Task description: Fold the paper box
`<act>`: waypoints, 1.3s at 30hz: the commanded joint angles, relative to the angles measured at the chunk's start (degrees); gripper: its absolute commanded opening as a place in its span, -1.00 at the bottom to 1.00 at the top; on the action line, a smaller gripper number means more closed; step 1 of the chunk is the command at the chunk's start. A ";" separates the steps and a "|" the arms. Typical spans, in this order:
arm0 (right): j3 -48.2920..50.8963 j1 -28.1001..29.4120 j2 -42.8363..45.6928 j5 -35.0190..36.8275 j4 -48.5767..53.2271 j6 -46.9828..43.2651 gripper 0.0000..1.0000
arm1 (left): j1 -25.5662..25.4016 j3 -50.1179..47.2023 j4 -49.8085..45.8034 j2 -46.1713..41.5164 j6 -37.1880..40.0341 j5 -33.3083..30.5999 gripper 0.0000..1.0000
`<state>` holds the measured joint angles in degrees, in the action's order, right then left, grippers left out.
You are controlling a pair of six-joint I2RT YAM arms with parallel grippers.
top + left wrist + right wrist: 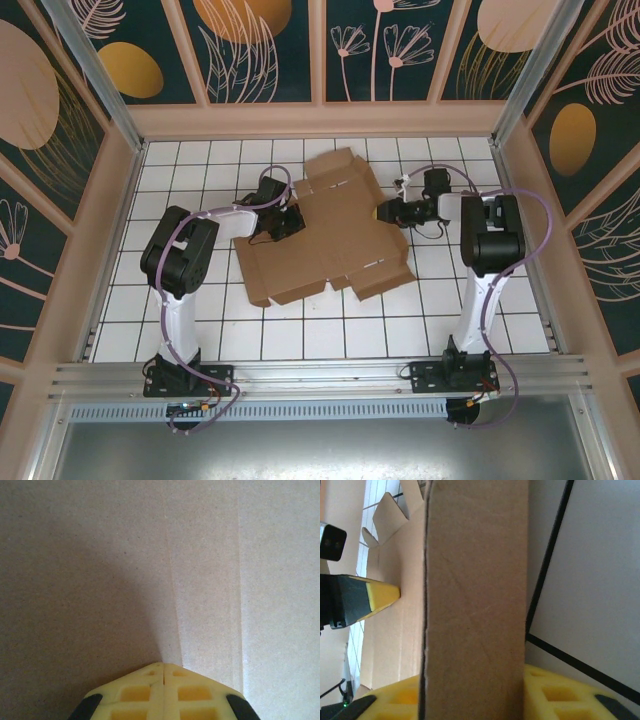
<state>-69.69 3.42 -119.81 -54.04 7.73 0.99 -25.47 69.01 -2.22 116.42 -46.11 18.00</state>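
The paper box (330,235) lies as a flat brown die-cut sheet on the white tiled table (480,320). My left gripper (283,222) is shut and its tips press down on the sheet's left part. In the left wrist view the closed yellow fingertips (163,666) touch the cardboard (100,580) beside a crease. My right gripper (385,212) is at the sheet's right edge. In the right wrist view a raised flap (475,580) stands between its two yellow fingers (560,695), which are apart, face toward the camera, not pinched. The right gripper (475,692) is open around it.
The left gripper's yellow tip (382,596) rests on the sheet beyond the flap. Small tabs (385,515) stick up at the sheet's far end. Wooden walls (320,120) and metal posts (100,75) enclose the table. Bare tiles lie in front of the sheet (330,330).
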 commanded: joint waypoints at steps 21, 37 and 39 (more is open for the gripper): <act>-9.48 9.48 21.47 53.72 20.60 -10.30 -1.00 | 0.02 -0.19 -4.90 -4.85 1.18 -2.25 -0.98; -27.92 26.73 6.96 81.80 34.61 -14.30 -1.00 | 1.00 -1.84 -0.04 2.44 -2.52 3.12 -1.00; -31.11 30.03 3.91 84.34 36.38 -13.46 -1.00 | 1.00 -2.58 0.83 2.32 -2.87 3.80 -1.00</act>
<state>-97.30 29.15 -112.44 22.94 40.53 -11.92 -24.67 68.66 -0.34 116.97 -47.86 20.99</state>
